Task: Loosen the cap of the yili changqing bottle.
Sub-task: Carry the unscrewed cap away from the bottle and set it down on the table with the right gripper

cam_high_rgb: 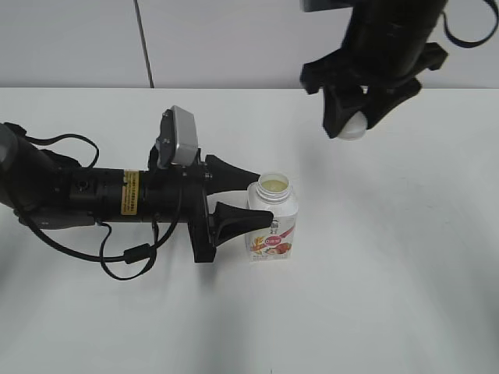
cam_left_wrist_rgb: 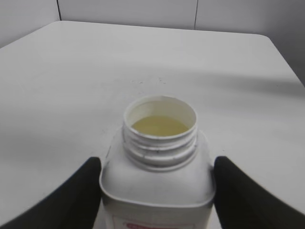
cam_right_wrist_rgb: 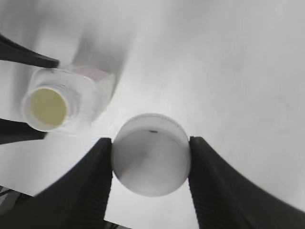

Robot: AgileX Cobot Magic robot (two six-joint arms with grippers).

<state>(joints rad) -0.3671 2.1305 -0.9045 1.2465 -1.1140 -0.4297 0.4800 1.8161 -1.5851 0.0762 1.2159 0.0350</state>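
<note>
Cap (cam_right_wrist_rgb: 150, 155) already off, pinched in my right claw (cam_high_rgb: 355, 125), raised at 2 o'clock from yili changqing bottle (cam_high_rgb: 273, 222). Left claw (cam_left_wrist_rgb: 157, 191) clamps bottle upright on tabletop (cam_high_rgb: 390, 273). Risk, my judgement: open neck, liquid near brim; left grip slip tips bottle, spills. Smooth cap may slip out.

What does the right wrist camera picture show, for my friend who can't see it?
The right gripper pinches the round white cap between two black fingers, up over a white table. Down to the left stands the open bottle, with pale yellow drink inside.
</note>
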